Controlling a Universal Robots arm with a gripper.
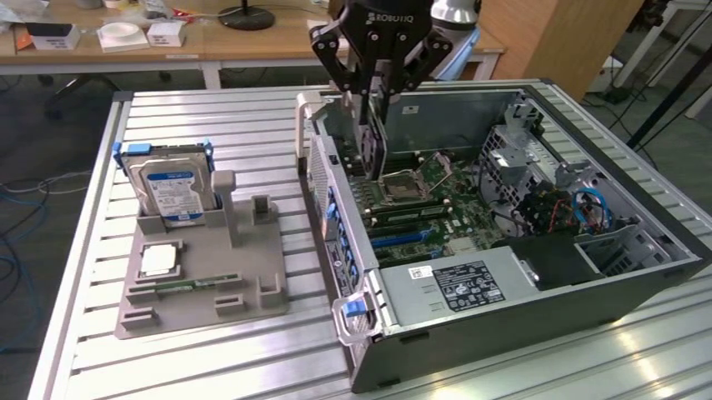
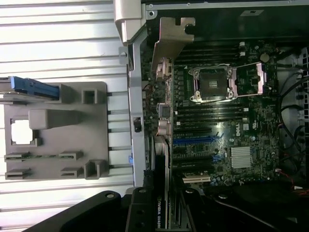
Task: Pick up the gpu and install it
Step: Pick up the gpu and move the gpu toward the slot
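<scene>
1. Currently the gripper (image 1: 375,98) hangs over the open computer case (image 1: 501,350), fingers clamped on the gpu (image 1: 373,146), which stands upright above the motherboard (image 1: 445,208).
2. Likely risk: a slightly tilted card could miss its slot and jam against the case's rear wall.

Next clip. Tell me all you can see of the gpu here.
The gpu is a thin dark card, held on edge and clamped in the tool. It hangs inside the open computer case, above the green motherboard. The wrist view shows a silvery metal bracket at one end and white Nvidia lettering along its edge. Whether it touches a slot cannot be told.
</scene>
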